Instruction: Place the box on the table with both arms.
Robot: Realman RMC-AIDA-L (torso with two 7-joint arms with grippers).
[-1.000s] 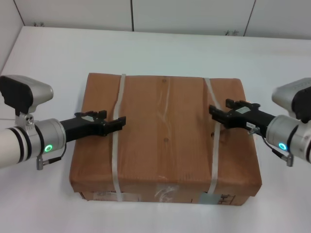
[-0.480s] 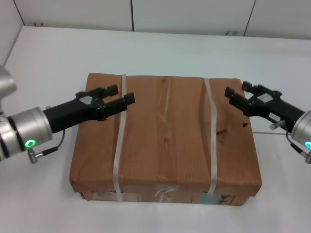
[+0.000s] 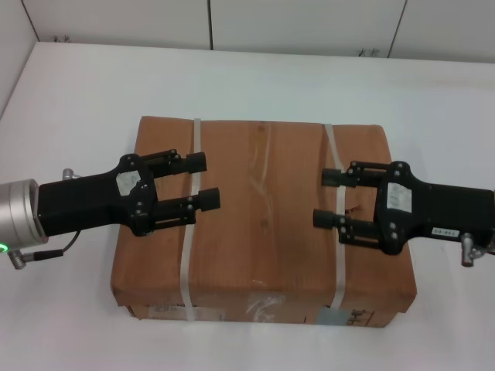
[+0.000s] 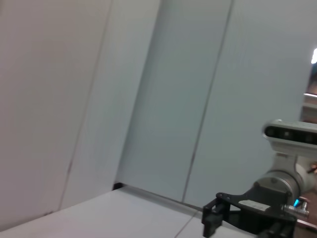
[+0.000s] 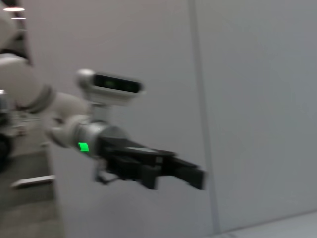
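Bright, even overhead light, soft shadows; wrist views blurred by motion.

Pale panelled wall runs along the far edge, and it's not the only backdrop on show.
Dark vertical seams split the wall into wide panels in the head view. The left wrist view looks at the same kind of panelling, pale grey-blue, seams slanting across it. In the right wrist view there's a plain grey panel with one seam down it.
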